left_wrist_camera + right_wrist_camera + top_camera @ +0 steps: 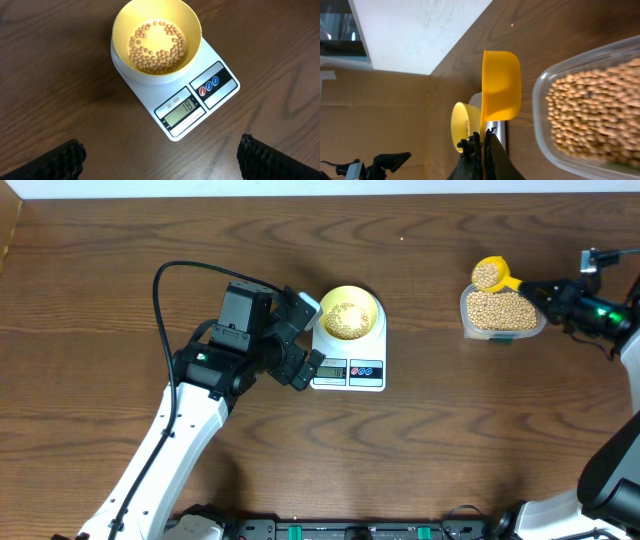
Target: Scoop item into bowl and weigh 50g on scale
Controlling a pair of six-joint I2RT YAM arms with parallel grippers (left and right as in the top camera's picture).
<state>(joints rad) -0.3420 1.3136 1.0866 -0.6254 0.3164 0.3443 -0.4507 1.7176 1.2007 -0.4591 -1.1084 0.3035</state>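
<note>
The pale yellow bowl [350, 313] sits on the white scale [362, 372] and holds a layer of tan beans [157, 47]. The scale [220, 92] display reads 18 in the left wrist view. My left gripper [302, 365] is open and empty, just left of the scale. My right gripper [535, 290] is shut on the handle of a yellow scoop [490, 274] filled with beans, held above the far left edge of the clear container [500, 313] of beans. In the right wrist view the scoop [500, 85] shows edge-on, with the container [590, 115] to its right.
The wooden table [450, 440] extends around the scale. A black cable [165, 275] loops over the left arm. The white far edge of the table area runs along the top of the overhead view.
</note>
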